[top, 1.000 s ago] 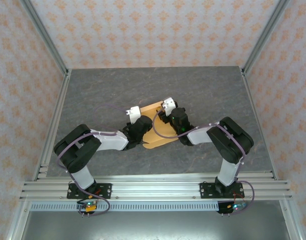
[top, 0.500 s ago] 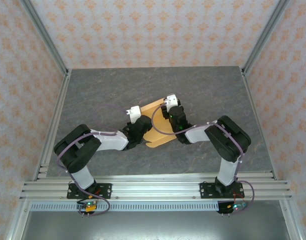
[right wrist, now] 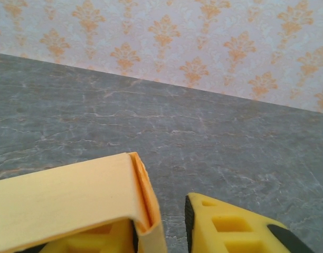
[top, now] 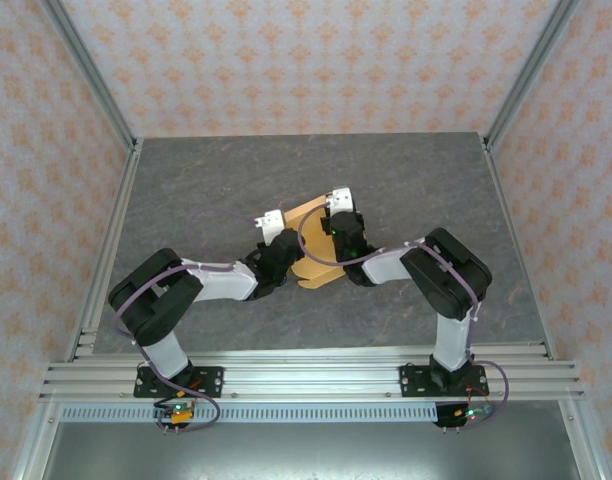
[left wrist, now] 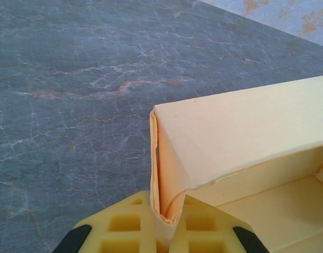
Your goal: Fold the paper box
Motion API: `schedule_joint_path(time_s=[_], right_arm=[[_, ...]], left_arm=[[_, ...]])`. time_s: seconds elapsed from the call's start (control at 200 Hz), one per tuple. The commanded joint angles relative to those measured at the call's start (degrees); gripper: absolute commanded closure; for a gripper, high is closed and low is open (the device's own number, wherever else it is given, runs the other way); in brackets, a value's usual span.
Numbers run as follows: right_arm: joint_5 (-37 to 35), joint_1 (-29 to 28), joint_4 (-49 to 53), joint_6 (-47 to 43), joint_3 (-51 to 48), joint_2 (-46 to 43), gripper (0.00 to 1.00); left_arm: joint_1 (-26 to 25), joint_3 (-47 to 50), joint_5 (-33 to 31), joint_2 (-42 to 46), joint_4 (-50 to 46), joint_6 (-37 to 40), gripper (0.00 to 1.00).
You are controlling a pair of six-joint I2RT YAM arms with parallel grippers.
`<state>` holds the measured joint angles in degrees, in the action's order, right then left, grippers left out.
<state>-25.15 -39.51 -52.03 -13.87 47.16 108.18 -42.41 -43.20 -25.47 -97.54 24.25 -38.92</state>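
Note:
The paper box (top: 308, 213) is light orange-tan card, partly folded, at mid-table between both arms. In the left wrist view a raised wall and its folded corner (left wrist: 174, 158) stand up, and my left gripper (left wrist: 169, 213) is shut on that corner's lower edge. My left gripper (top: 282, 232) is at the box's left side from above. My right gripper (top: 329, 212) is at the box's far right corner. Its jaws (right wrist: 161, 221) are open around another wall corner (right wrist: 143, 205): the card lies against the left finger, with a gap to the right finger (right wrist: 225, 226).
The grey marbled table (top: 186, 190) stretches all around the box. Patterned walls and aluminium posts (top: 86, 75) close it in at the back and sides. The rail with both arm bases (top: 306, 378) runs along the near edge.
My right gripper has moved slightly farther back and its jaws have narrowed around the wall corner. The box looks drawn together and narrower from above. My left gripper keeps its grip.

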Motion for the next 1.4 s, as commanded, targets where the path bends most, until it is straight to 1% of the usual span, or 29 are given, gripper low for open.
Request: schedule_joint_path(time_s=[0.0,0.145,0.205,0.235,0.26,0.3,0.37,0.455,0.526,0.586,0.671,0.771,0.816,0.871,0.916,0.986,1.001,1.056,1.101,1.136,1.161,1.191,1.286,1.346,1.396], right_arm=[[-16.1,0.81,-1.64,1.7,1.42,1.76,0.74],[-17.12,-0.31,-2.37,1.05,1.98,2.54,0.79],[-15.85,-0.4,-2.55,1.53,1.7,2.25,0.78],[-14.26,-0.4,-2.51,1.73,1.34,1.82,0.76],[-12.35,-0.4,-2.39,1.74,1.05,1.38,0.72],[-7.02,-0.41,-1.23,1.38,0.33,0.15,0.65],[0.77,-0.33,0.93,1.16,-1.78,-3.09,0.57],[6.26,-0.43,2.26,0.07,-5.5,-7.75,0.49],[12.72,-0.34,4.36,-1.87,-8.62,-12.68,0.43],[19.58,-0.1,7.8,-3.58,-11.04,-17.16,0.4],[29.71,0.6,17.17,-6.29,-12.49,-23.51,0.38],[38.07,2.02,24.6,-6.71,-14.28,-29.88,0.37],[39.51,2.66,25.51,-4.69,-14.93,-32.39,0.37],[36.75,3.25,26.61,-0.19,-14.85,-35.12,0.36],[32.44,3.85,28.42,4.78,-14.16,-37.46,0.35],[25.59,5.22,36.48,16.25,-10.38,-40.98,0.32],[24.64,5.52,38.68,19.26,-9.2,-42.29,0.31],[20.16,6.09,45.95,32.12,-5.77,-44.72,0.22],[16.03,6.2,53.81,45.52,-3.05,-45.94,0.14],[14.12,6.32,60.09,56.7,-1.15,-46.42,0.11],[14.41,6.54,63.74,62.68,-0.31,-46.65,0.11],[16.33,6.67,65.63,67.2,0.08,-46.86,0.11],[24.03,6.68,65.51,78.74,-2.1,-47.53,0.13],[26.81,6.58,67.37,85.76,-3.92,-48.02,0.13],[28.57,6.31,68.82,89.62,-5.42,-48.39,0.13]], left_arm=[[-0.39,-0.08,-2.78,-0.49,-0.87,-0.37,1.0],[-0.39,-0.29,-2.84,-0.69,-1.04,-0.37,1.0],[-0.39,-0.45,-2.84,-0.78,-1.21,-0.37,1.0],[-0.43,-0.48,-2.87,-0.88,-1.38,-0.37,1.0],[-0.4,-0.61,-2.88,-0.93,-1.46,-0.37,1.0],[-0.39,-0.73,-2.93,-1.0,-1.7,-0.37,1.0],[-0.39,-0.87,-3.19,-0.99,-2.09,-0.37,1.0],[-0.39,-1.13,-3.97,-0.84,-2.59,-0.75,1.0],[-0.39,-1.42,-4.66,-0.6,-3.37,-2.15,1.0],[-0.39,-1.95,-4.45,-0.53,-4.19,-2.85,1.0],[-0.39,-2.13,-4.46,-0.75,-4.47,-3.18,1.0],[-0.39,-2.06,-5.3,-0.11,-5.46,-3.78,1.0],[-0.39,-2.05,-5.88,0.47,-6.08,-4.13,1.0],[-0.37,-2.07,-6.28,1.35,-6.93,-4.77,1.0],[-0.4,-2.26,-6.27,2.04,-8.03,-5.7,1.0],[-0.35,-2.85,-5.91,3.03,-10.62,-7.69,1.0],[-0.38,-3.07,-5.79,3.22,-11.24,-7.94,1.0],[-0.39,-3.86,-5.33,3.52,-13.55,-9.33,1.0],[-0.33,-4.29,-5.16,3.67,-15.23,-10.67,1.0],[-0.39,-4.4,-5.03,3.76,-15.94,-11.96,1.0],[-0.39,-4.3,-5.02,3.96,-16.15,-12.87,1.0],[-0.39,-4.21,-5.0,4.03,-16.18,-13.78,1.0],[-0.38,-4.54,-4.97,4.3,-18.04,-16.39,1.0],[-0.39,-5.69,-5.67,4.45,-21.77,-19.08,1.0],[-0.38,-6.36,-5.91,4.63,-24.07,-20.98,1.0]])
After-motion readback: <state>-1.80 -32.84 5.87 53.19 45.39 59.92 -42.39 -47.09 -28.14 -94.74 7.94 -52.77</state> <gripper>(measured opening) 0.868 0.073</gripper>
